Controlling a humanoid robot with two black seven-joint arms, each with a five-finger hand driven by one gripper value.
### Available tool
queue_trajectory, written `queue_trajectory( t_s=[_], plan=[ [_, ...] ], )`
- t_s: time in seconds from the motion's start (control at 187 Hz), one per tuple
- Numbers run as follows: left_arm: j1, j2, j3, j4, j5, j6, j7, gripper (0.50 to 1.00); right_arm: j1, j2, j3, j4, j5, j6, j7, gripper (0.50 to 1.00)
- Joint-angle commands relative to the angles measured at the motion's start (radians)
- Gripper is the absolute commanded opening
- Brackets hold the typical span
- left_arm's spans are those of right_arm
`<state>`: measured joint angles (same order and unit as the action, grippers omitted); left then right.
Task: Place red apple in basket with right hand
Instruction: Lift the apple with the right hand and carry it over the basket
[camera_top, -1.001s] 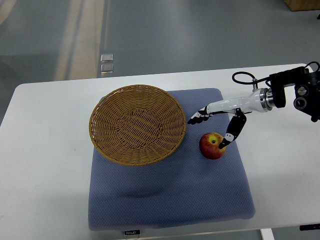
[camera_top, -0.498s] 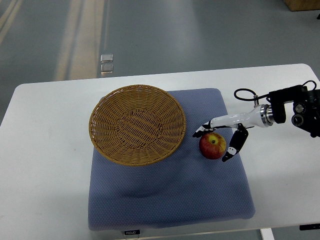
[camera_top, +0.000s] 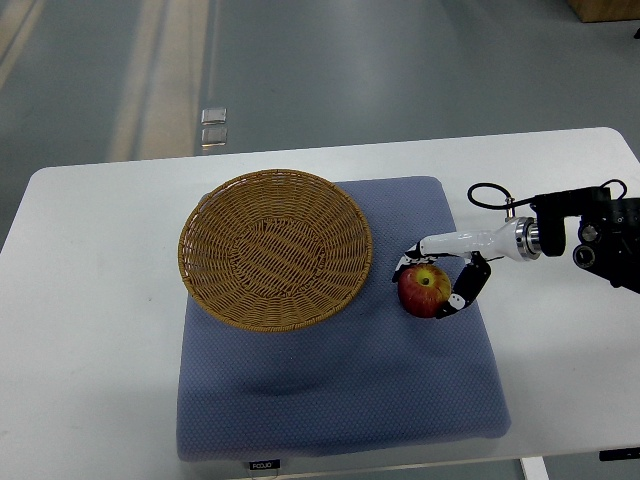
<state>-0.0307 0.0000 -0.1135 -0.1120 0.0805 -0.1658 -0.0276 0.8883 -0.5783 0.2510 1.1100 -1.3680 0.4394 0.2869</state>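
Note:
A red apple (camera_top: 424, 291) with a yellow patch sits on the blue mat (camera_top: 340, 390), just right of the woven wicker basket (camera_top: 275, 248). My right hand (camera_top: 430, 287) comes in from the right edge and has its fingers curled around the apple: fingers on its far side, thumb on its near right side. The apple still rests on the mat. The basket holds nothing. My left arm does not show.
The mat lies on a white table (camera_top: 90, 330). The mat's surface in front of the basket and apple is bare. The table's far and right edges are close to my right forearm (camera_top: 580, 235).
My right hand has come down and toward me, from above the apple to around it, and its fingers have closed onto the apple. The apple and the basket have not moved.

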Motion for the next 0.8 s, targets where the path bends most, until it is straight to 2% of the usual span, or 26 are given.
queue_trajectory(
  t_s=[0.0, 0.123, 0.38, 0.653, 0.792],
  plan=[
    [0.0, 0.0, 0.0, 0.0, -0.001, 0.0, 0.0, 1.0, 0.0, 0.001, 0.005, -0.009, 0.0, -0.011, 0.0, 0.521],
    [0.0, 0.0, 0.0, 0.0, -0.001, 0.0, 0.0, 1.0, 0.015, -0.006, 0.031, -0.024, 0.02, -0.053, 0.003, 0.525],
    [0.0, 0.0, 0.0, -0.001, -0.001, 0.0, 0.0, 1.0, 0.089, 0.034, 0.155, -0.076, 0.129, -0.019, -0.017, 0.533],
    [0.0, 0.0, 0.0, -0.001, -0.001, 0.0, 0.0, 1.0, 0.135, 0.116, 0.154, -0.098, 0.32, -0.013, -0.106, 0.533],
    [0.0, 0.0, 0.001, -0.001, -0.001, 0.0, 0.0, 1.0, 0.132, 0.167, 0.137, -0.098, 0.308, -0.016, -0.11, 0.543]
  ],
)
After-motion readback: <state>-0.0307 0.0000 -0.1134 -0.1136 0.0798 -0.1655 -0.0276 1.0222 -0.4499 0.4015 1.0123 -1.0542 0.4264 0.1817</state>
